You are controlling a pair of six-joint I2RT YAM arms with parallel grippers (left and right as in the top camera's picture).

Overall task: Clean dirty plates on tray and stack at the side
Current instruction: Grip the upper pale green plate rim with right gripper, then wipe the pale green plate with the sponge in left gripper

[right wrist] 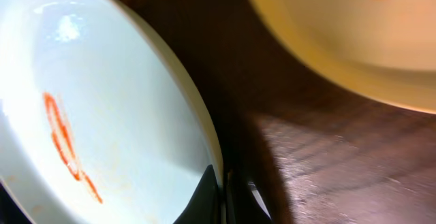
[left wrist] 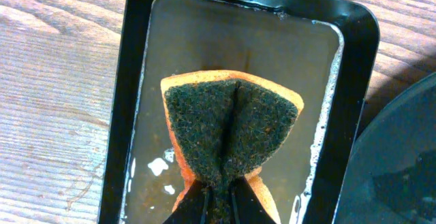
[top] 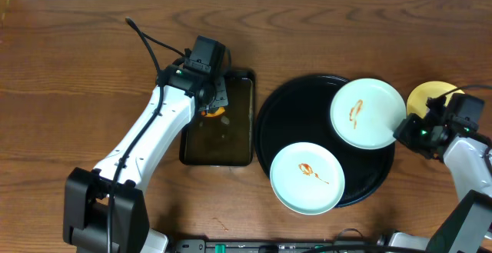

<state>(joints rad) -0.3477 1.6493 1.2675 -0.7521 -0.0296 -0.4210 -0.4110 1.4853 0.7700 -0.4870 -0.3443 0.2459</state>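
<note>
My left arm (top: 150, 134) stretches forward, left gripper (left wrist: 219, 195) clamped tight. My right gripper (right wrist: 223, 195) points inward, jaws seemingly pinched nearly closed, fingertips (right wrist: 204, 200) barely visible.

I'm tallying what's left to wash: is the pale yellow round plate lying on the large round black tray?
No, the pale yellow round plate lies on the wooden table, outside the large round black tray.

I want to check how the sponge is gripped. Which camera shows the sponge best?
The left wrist view: the sponge fills mid-frame, pinched into a fold by the left end effector over the rectangular tray. Overhead shows only an orange sliver of it under that arm. The right wrist view misses it entirely.
</note>
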